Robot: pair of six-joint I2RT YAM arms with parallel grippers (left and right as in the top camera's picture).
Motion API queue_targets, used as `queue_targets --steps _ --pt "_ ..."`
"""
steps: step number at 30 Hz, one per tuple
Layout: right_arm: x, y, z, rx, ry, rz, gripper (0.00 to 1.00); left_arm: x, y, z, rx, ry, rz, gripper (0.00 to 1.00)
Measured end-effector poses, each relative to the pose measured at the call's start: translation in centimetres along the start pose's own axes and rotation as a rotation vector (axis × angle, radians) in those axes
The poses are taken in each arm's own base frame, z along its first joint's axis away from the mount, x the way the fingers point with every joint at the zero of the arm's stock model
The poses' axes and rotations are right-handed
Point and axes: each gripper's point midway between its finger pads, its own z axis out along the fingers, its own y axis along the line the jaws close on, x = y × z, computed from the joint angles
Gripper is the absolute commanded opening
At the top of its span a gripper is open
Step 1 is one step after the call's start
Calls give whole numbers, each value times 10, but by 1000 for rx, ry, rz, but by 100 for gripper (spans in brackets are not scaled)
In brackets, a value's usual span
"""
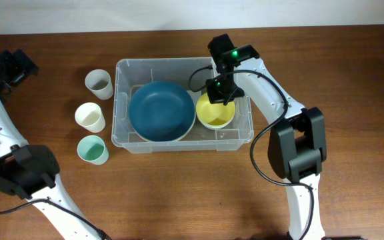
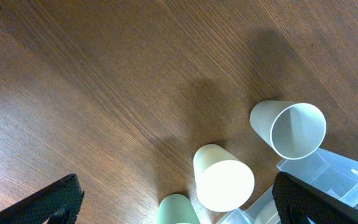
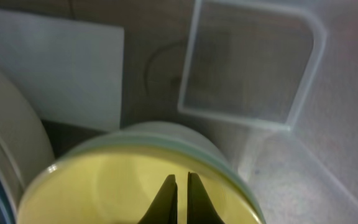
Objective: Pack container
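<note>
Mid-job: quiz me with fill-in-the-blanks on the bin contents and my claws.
The small round yellow bowl sits ____ the large clear plastic container.
____ plastic cups stand on the wooden table outside it.
The right claw, over that bowl, is ____.
The left claw, outside the container, is ____.
Missing: inside; three; shut; open.

1. The container [image 1: 179, 62] sat on the table [image 1: 179, 193], its long side running left to right.
2. Inside it, the large bowl [image 1: 161, 111] lay towards the left, and the small bowl [image 1: 215, 115] lay just beside it at the right end.
3. Outside the container's left wall stood a column: far cup [image 1: 99, 83], middle cup [image 1: 91, 117], near cup [image 1: 93, 149].
</note>
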Motion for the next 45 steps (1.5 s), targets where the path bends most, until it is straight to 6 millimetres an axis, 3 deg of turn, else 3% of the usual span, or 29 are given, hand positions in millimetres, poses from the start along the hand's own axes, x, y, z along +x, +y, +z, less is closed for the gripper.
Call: queue_targets --steps 33,45 --pt "-57 12 -7 -45 -235 -19 4 0 0 0 0 0 0 99" --pt "-53 9 -8 -27 -218 -16 4 0 0 0 0 0 0 99"
